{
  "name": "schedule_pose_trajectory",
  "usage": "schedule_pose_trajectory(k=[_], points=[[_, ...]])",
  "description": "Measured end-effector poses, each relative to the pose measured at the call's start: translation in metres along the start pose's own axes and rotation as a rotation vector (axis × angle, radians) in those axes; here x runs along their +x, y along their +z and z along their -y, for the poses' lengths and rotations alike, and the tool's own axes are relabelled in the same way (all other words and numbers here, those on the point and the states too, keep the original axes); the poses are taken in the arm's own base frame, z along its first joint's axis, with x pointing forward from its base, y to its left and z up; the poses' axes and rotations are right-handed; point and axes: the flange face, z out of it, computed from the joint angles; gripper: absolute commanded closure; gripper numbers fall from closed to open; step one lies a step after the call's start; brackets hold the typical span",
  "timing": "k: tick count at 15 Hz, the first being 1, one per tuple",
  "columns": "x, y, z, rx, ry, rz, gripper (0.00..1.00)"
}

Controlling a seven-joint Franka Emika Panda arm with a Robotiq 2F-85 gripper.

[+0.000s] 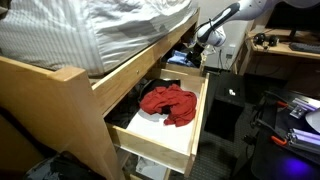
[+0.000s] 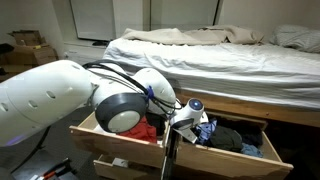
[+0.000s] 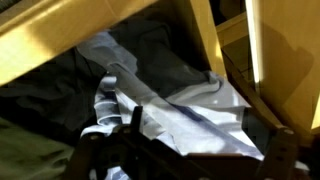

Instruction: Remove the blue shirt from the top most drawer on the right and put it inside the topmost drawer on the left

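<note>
While its jaws gape, the end effector (image 3: 185, 152) hangs over the blue shirt (image 3: 200, 118).

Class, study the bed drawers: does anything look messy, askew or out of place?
The red garment lies in a crumpled heap in one open wooden drawer. In the neighbouring drawer, the pale blue shirt is bunched against dark clothes, by the hand.

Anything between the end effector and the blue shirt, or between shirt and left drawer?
Nothing visible blocks the end effector from the blue shirt. Adjoining drawer walls stand before the left drawer, which holds a red garment.
</note>
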Motion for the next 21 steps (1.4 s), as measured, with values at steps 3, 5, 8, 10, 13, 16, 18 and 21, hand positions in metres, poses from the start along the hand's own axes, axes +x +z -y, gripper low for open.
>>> schedule_pose_trajectory(k=[3, 5, 8, 10, 13, 16, 18, 21], points=[[0.002, 0.007, -0.003, 0.003, 0.011, -0.011, 0.47], [0.002, 0.012, -0.005, 0.005, 0.02, -0.016, 0.62], [0.004, 0.018, -0.008, 0.007, 0.035, -0.025, 0.82], [0.004, 0.02, -0.01, 0.007, 0.043, -0.029, 0.96], [-0.003, 0.022, -0.021, 0.014, 0.059, -0.006, 1.0], [-0.012, 0.021, -0.038, 0.033, 0.078, 0.068, 0.99], [-0.014, 0.015, -0.051, 0.031, 0.092, 0.113, 0.99], [-0.005, -0.01, -0.074, -0.017, 0.124, 0.124, 0.99]])
